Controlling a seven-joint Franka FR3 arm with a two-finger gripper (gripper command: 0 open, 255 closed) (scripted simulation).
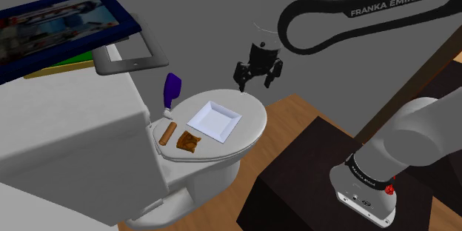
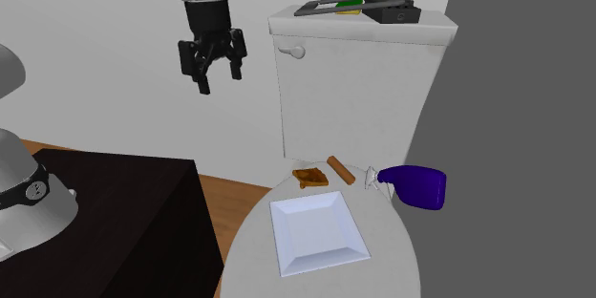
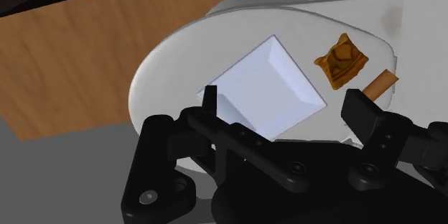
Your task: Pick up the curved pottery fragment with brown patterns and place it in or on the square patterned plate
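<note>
In the shoulder view the gripper (image 1: 256,83) is hanging in the air above the white toilet lid (image 1: 252,115), toward the view's right of the plate, with its two black fingers standing apart and clasping nothing. The pottery fragment (image 1: 188,141), orange-brown with darker markings, is lying on the lid at the end nearer the tank (image 1: 67,133), just beside the white square plate (image 1: 213,121) and not on it. A brown cylinder (image 1: 168,134) is lying just beside the fragment on the view's left, a purple spray bottle (image 1: 172,89) is resting at the lid's back edge, a grey tablet (image 1: 133,54) is sitting on the tank top, and the dark stand (image 1: 311,163) is showing at lower right.

In the second exterior view the gripper (image 2: 220,78) is hovering high at the upper left, well apart from the lid (image 2: 253,248), with its fingers spread and pointing down. The plate (image 2: 317,234) is sitting in the middle of the lid. The fragment (image 2: 310,178) is lying just beyond the plate's far edge, between it and the tank (image 2: 363,86). The cylinder (image 2: 341,170) is lying just to the fragment's right, and the bottle (image 2: 420,187) is lying on its side further right, its white nozzle pointing toward the cylinder.

In the wrist view the gripper (image 3: 286,108) is looking down on the lid (image 3: 172,72), and its fingers (image 3: 210,100) are standing wide apart with nothing touching them. The plate (image 3: 269,90) is showing between and beyond them. The fragment (image 3: 341,61) is lying just off one corner of the plate, showing dark swirls on its curved surface. The cylinder (image 3: 378,84) is lying near it, and the wooden floor (image 3: 86,64) is showing beside the toilet.
</note>
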